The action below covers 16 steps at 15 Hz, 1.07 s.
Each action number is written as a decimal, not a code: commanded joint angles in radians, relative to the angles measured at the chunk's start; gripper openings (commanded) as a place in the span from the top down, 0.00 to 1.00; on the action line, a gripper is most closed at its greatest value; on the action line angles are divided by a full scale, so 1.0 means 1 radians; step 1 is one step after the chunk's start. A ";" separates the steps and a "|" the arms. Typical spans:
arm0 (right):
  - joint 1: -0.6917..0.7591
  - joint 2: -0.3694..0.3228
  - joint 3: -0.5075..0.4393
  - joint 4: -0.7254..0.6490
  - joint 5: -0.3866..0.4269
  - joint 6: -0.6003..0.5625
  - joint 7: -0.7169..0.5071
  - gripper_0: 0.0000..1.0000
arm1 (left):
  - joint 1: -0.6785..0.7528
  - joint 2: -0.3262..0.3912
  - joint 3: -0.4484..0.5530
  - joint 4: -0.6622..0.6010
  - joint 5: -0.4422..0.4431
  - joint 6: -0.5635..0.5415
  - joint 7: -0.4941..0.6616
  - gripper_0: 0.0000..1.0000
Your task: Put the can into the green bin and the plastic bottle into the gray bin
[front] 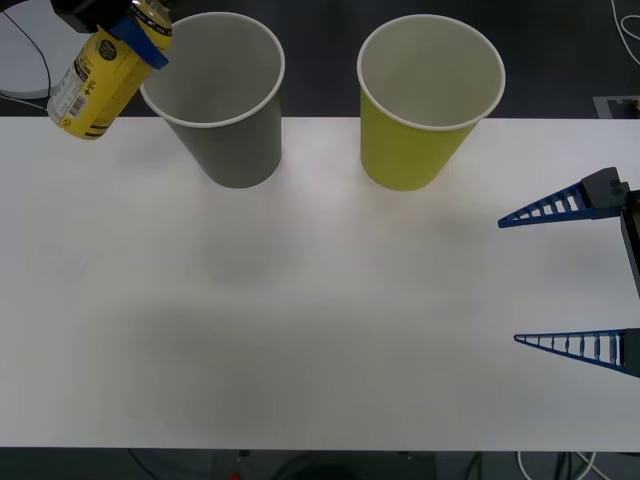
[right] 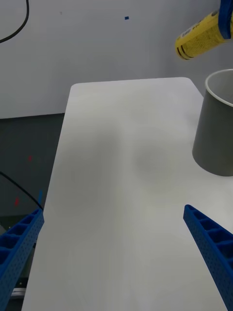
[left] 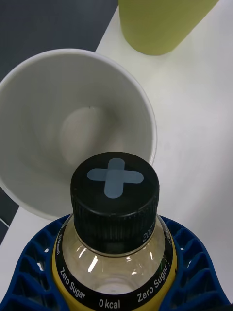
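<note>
The plastic bottle (front: 95, 85), yellow with a dark cap (left: 115, 194), hangs tilted in the air at the far left, with my left gripper (front: 140, 38) shut around its neck. It is just left of and above the rim of the gray bin (front: 225, 120), whose pale inside (left: 73, 116) opens right beyond the cap. The green bin (front: 415, 140) stands upright to the right of the gray one, and its wall (left: 160, 24) also shows past the gray cup. My right gripper (front: 508, 281) rests open over the table's right side, holding nothing. The can is out of view.
Both cups stand near the far edge of the white table (front: 300, 330). From the right wrist view, the open right gripper (right: 114, 211) faces the table top, the gray bin (right: 216, 131) and the raised bottle (right: 199, 41). A dark floor lies beyond the table.
</note>
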 commanded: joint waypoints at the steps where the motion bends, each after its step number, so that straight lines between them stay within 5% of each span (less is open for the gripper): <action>1: 0.000 0.000 0.000 0.000 0.000 0.000 0.000 0.00 | -0.029 -0.061 -0.001 0.083 -0.015 0.001 -0.013 1.00; 16: 0.000 0.000 0.000 0.000 0.000 0.000 0.000 0.00 | -0.227 -0.374 -0.025 0.559 -0.133 0.022 -0.111 1.00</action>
